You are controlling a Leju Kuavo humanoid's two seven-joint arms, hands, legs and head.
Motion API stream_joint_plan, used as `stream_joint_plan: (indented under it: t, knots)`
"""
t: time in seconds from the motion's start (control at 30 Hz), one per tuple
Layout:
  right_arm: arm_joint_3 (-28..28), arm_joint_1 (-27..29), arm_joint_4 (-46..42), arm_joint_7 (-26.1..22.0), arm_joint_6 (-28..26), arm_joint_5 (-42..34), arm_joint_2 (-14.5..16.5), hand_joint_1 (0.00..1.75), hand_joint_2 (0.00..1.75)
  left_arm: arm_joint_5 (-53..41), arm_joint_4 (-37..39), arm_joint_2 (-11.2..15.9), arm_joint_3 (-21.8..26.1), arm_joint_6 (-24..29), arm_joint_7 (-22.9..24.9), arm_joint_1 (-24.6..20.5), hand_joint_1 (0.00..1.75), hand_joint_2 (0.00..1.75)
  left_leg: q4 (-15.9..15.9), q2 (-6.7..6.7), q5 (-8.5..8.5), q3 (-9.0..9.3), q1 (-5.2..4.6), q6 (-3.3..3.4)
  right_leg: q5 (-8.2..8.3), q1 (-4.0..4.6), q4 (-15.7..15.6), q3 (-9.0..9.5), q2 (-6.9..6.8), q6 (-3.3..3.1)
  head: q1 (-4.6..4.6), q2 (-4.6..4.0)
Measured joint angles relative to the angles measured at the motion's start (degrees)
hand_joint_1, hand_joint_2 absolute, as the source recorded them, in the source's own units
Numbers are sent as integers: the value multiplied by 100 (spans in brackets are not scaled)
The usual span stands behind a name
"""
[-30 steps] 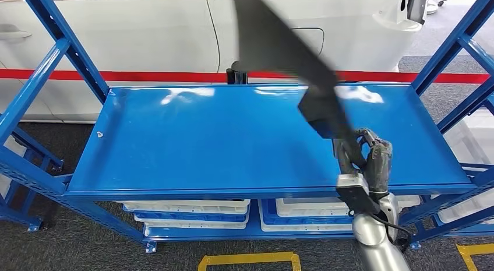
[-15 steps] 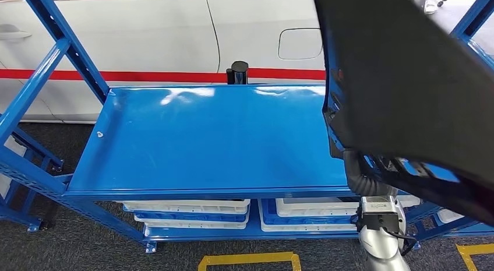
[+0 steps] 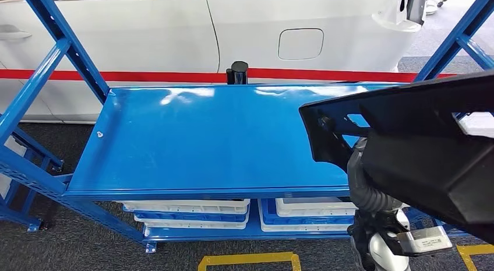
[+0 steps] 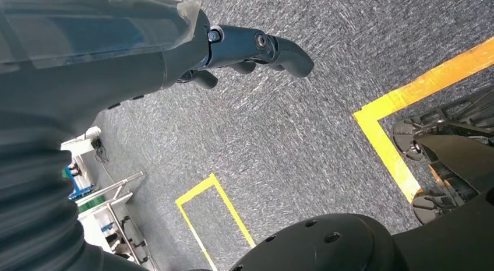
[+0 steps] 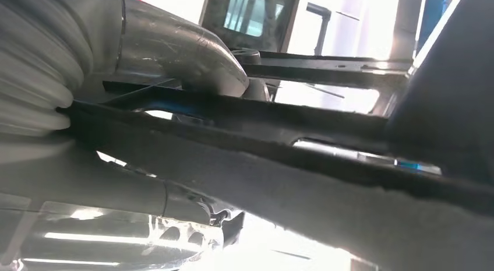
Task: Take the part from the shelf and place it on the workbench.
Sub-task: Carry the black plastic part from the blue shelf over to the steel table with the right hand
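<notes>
The right hand (image 5: 175, 73) grips the black part (image 3: 419, 143), its thick grey thumb pressed over one bar of the part's frame in the right wrist view; in the head view the part hides the fingers and the ribbed grey wrist cover and part of the arm show below it. The part is a large, dark, angular panel with an open framework at its near end, held in the air at the right of the scene, above and in front of the right end of the blue shelf (image 3: 204, 143) and not touching it. The shelf's top deck is a glossy blue sheet carried by slanted blue uprights, with white trays (image 3: 186, 215) stacked on the level beneath. Behind the shelf stands a white car body (image 3: 145, 38) with a red stripe and a fuel flap. The left hand (image 4: 256, 49) hangs over grey carpet with yellow floor tape (image 4: 408, 102), its dark fingers open and holding nothing
</notes>
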Motion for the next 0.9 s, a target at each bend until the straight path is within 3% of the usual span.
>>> stream_joint_plan:
  t: [0.4,0.57,0.63,0.7,0.73,0.77,0.8,0.87,0.9]
  knots:
    - [8,30,-134,-1,-118,81,87,175,175,33,0,-3,3,41,0,5,0,175,12,-2,-20,-4,-35,34,4,-41,-8,43,0,24,-1,0]
    - [8,-50,-132,5,-125,125,128,175,175,79,0,-7,4,87,-2,12,0,175,-73,6,27,38,-42,150,-37,-70,37,26,-1,106,1,0]
    - [9,-107,-129,29,-131,138,136,175,175,101,0,-13,7,95,-6,12,0,175,-158,19,82,78,-6,205,-265,-61,442,-157,-1,79,11,0]
    - [10,-143,-120,72,-132,148,139,175,175,128,0,-17,13,103,-11,22,0,175,-168,22,95,69,-7,217,-580,-74,1197,-508,0,49,17,0]
    - [11,-151,-109,94,-124,150,140,175,175,144,0,-19,17,104,-16,36,0,175,-167,22,99,60,-4,212,-675,-87,1517,-659,-1,64,17,0]
    - [11,-157,-99,113,-110,149,142,175,175,160,0,-22,22,106,-27,56,0,175,-166,21,105,55,2,202,-670,-102,1622,-709,-1,107,17,0]
    - [12,-169,-88,129,-92,148,144,175,175,174,0,-27,26,110,-39,78,0,175,-164,18,113,51,13,187,-579,-121,1516,-657,-3,170,18,0]
    - [13,-219,-74,161,-48,144,151,175,175,191,0,-33,32,122,-59,111,0,175,-141,10,127,35,36,128,-265,-177,757,-286,-8,310,24,0]
    - [15,-248,-67,176,-26,143,157,175,175,195,0,-30,37,131,-62,118,0,175,-123,0,135,13,38,86,-123,-183,419,-105,7,340,30,0]
